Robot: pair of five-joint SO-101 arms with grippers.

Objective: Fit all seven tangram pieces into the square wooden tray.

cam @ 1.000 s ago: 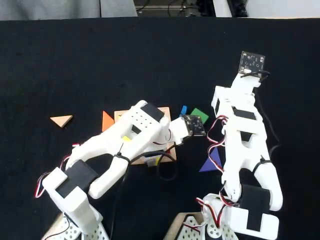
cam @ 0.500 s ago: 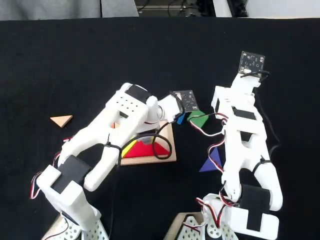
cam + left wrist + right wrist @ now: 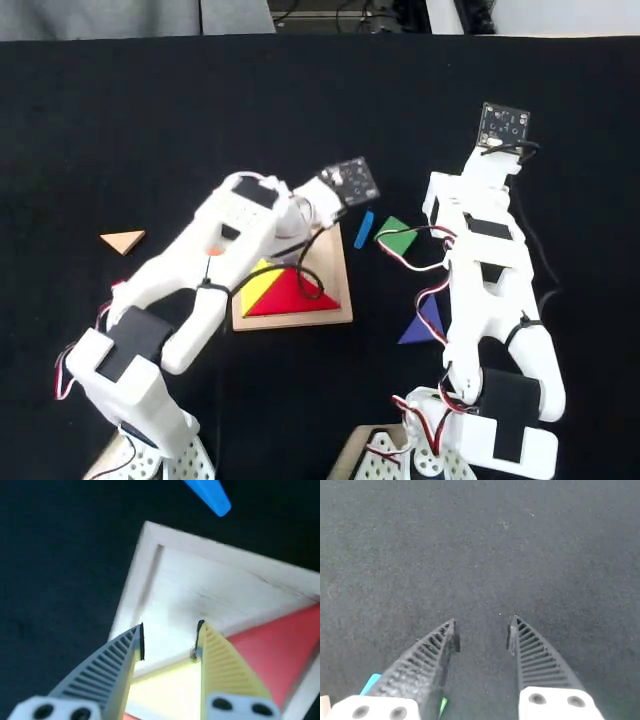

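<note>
High view: square pale-wood tray (image 3: pixel 300 320) mid-table (image 3: pixel 150 130), partly under left arm. Inside: one red triangle (image 3: pixel 295 298), one yellow triangle (image 3: pixel 258 285). Outside: one blue piece (image 3: pixel 363 229), one green piece (image 3: pixel 398 238), one indigo triangle (image 3: pixel 424 322), one tan triangle (image 3: pixel 123 241). Left pincer (image 3: pixel 170 640) parted, empty, over tray corner. Right pincer (image 3: pixel 482 630) parted, empty.

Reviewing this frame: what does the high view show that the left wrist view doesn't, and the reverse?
The high view adds the green piece, the purple triangle and the tan triangle, all lying outside the tray. The left wrist view adds the left gripper, open and empty, above the tray's bare corner. Both take in the wooden tray, the red triangle and the yellow triangle inside it, and the blue piece just outside it.
</note>
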